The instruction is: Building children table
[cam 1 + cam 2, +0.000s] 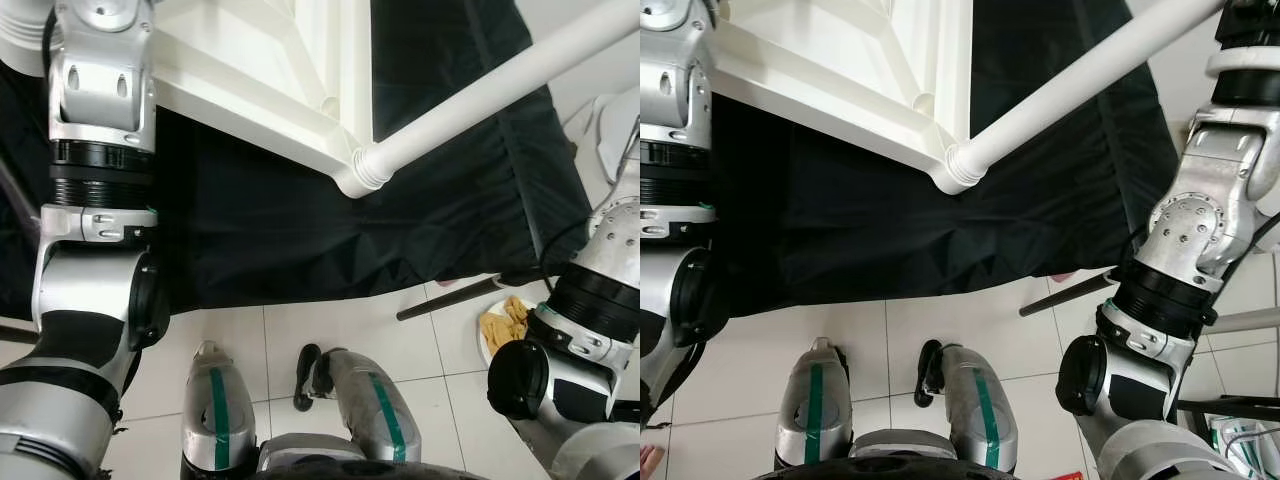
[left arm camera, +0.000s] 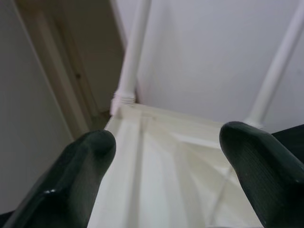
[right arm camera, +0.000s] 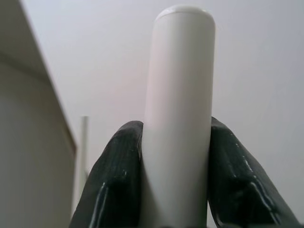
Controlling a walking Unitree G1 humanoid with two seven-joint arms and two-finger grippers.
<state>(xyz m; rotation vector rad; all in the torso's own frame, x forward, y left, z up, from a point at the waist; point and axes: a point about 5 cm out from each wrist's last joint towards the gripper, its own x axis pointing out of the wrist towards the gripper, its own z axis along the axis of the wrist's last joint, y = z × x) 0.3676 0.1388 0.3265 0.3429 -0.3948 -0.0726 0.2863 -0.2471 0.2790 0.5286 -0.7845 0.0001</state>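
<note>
Left gripper hovers with its two black fingers spread apart, holding nothing, just over the ribbed underside of the white tabletop, which lies upside down on the black cloth. Seen from this tabletop, my left arm is at its left edge, close to the panel. At the near corner of the tabletop a threaded socket receives the white leg, whose long axis runs from the socket up and to the right, away from the tabletop. My right gripper is clamped around this leg near its rounded free end, so I judge the right arm is the one to move the table by this fitted leg. Right of the tabletop, a plate of food sits on the tile floor.
</note>
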